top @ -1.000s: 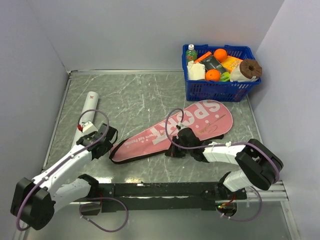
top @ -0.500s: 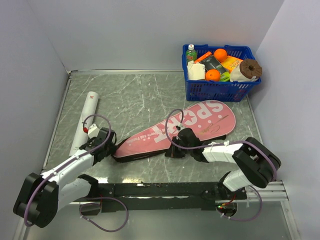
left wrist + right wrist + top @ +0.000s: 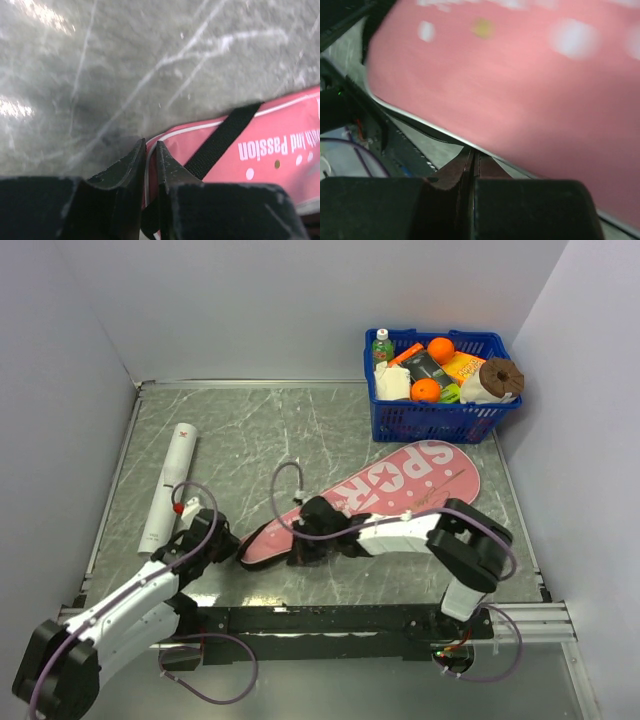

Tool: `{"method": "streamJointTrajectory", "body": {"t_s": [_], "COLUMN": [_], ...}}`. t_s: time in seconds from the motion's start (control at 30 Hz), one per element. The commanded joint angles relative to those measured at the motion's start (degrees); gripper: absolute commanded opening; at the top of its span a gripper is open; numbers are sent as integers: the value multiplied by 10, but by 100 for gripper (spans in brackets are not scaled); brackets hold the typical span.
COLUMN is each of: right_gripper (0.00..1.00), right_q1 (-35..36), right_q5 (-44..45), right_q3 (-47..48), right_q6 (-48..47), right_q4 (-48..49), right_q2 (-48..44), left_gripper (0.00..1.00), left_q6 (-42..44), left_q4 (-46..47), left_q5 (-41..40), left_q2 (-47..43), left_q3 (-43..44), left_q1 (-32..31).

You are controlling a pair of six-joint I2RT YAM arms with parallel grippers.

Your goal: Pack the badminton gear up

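Note:
The pink racket-shaped bag [image 3: 400, 490], lettered "SPORT", lies slanted across the table, wide end toward the back right. My left gripper [image 3: 232, 548] is at its narrow near-left end. In the left wrist view the gripper [image 3: 150, 147] pinches the white-piped rim of the bag [image 3: 260, 150], beside the black strap [image 3: 225, 137]. My right gripper [image 3: 298, 555] is at the bag's near edge, a short way right of the left one. In the right wrist view it [image 3: 472, 152] is shut with its tips against the seam of the bag [image 3: 520, 75]; anything pinched there is hidden. The long white tube [image 3: 170, 485] lies at the left.
A blue basket [image 3: 440, 420] of groceries stands at the back right, just beyond the bag's wide end. Grey walls close in the table on the left, back and right. The black mounting rail [image 3: 320, 620] runs along the near edge.
My right gripper has slid left along the bag's near edge toward the narrow end. The left gripper came down onto that end and closed on it. The bag shifted slightly right.

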Motion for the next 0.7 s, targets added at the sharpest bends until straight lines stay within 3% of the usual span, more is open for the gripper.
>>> {"method": "streamJointTrajectory", "body": {"t_s": [0.0, 0.3, 0.5, 0.67], "right_gripper": [0, 0, 0, 0], "right_q1": [45, 104, 112, 112], "right_q5": [-30, -41, -45, 3], "right_q3": [107, 233, 252, 258], "right_q6": [4, 27, 16, -10], "right_q4": [2, -32, 12, 6], "right_q2": [62, 166, 207, 202], "left_gripper": [17, 14, 15, 14], "left_q6": [-27, -50, -57, -57], "left_q4": [-31, -57, -76, -69], "left_q5": [69, 77, 68, 77], "left_q2": [-63, -141, -168, -165], "left_q3": [-13, -33, -27, -27], "left_q1": [-37, -103, -155, -178]}}
